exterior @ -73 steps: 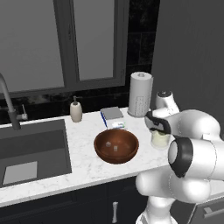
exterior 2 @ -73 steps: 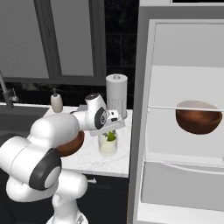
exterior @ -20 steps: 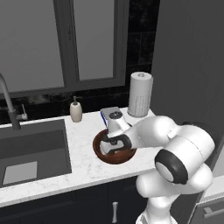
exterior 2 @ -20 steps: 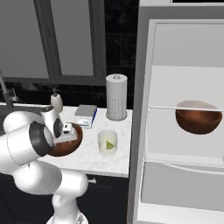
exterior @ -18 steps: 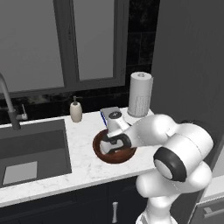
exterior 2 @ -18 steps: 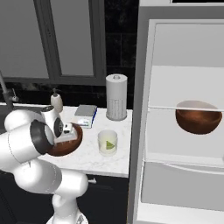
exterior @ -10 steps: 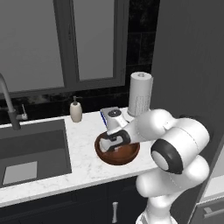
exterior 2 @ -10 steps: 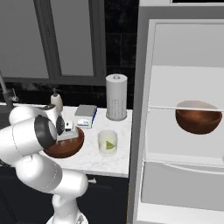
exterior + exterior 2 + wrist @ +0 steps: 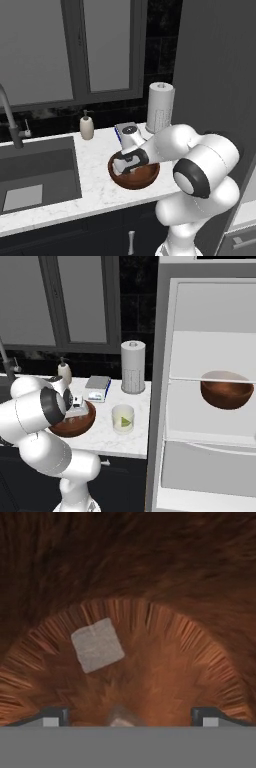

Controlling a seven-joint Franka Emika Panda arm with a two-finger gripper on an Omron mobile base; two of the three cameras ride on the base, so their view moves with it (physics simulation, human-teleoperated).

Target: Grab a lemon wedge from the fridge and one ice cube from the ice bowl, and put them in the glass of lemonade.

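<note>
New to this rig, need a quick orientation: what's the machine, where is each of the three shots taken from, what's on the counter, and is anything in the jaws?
It is a white robot arm on a driving base in a rendered kitchen. Two pictures come from base cameras behind the arm, left and right; the third looks along the hand. The gripper is down inside the ice bowl, jaws open, holding nothing; the hand view shows an ice cube on the bowl's floor. On the counter: a soap bottle, a paper-towel roll and the glass of lemonade with the lemon wedge inside. The open fridge holds another brown bowl.
</note>
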